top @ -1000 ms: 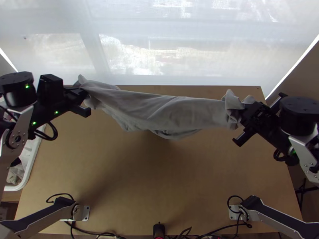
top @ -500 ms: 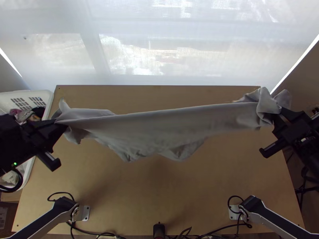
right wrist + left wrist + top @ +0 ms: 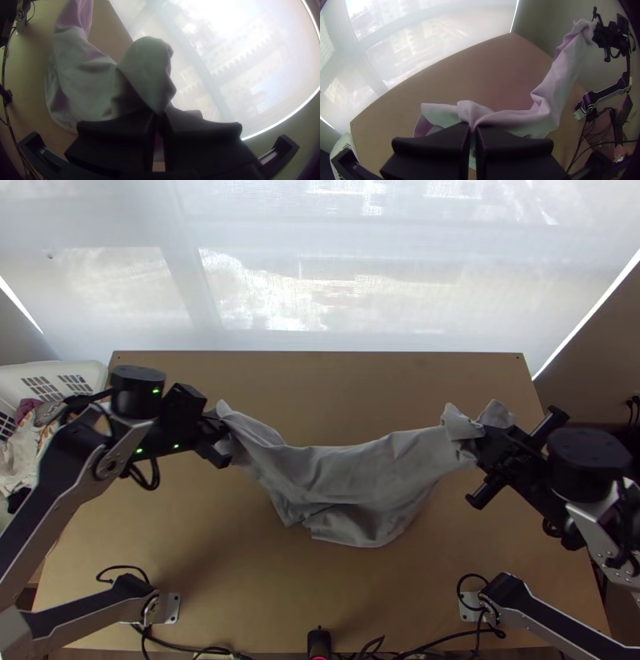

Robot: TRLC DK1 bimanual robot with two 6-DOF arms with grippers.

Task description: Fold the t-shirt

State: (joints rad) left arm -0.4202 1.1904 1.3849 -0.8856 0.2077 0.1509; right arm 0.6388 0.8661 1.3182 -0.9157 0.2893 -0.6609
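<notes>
In the top view my left gripper [image 3: 222, 430] is shut on one end of the grey t-shirt [image 3: 352, 476], left of the table's middle. My right gripper [image 3: 482, 448] is shut on the other end at the right. Between them the cloth hangs bunched and sagging, its lower part towards the near side. The left wrist view has the left gripper [image 3: 473, 130] pinching gathered t-shirt cloth [image 3: 520, 120]. In the right wrist view, folds of the t-shirt [image 3: 86, 73] come out of the right gripper [image 3: 160, 116], with a flap above the fingertips.
A white basket [image 3: 92, 376] holding mixed cloths stands at the table's left edge. Beyond the wooden table [image 3: 320, 372] is a bright curtained window. Cables [image 3: 192, 652] and a small black device [image 3: 318, 642] lie along the near edge.
Both grippers first went outward and nearer, pulling the t-shirt taut, then came back inward. The cloth now sags between them, its middle lower in the top view than before.
</notes>
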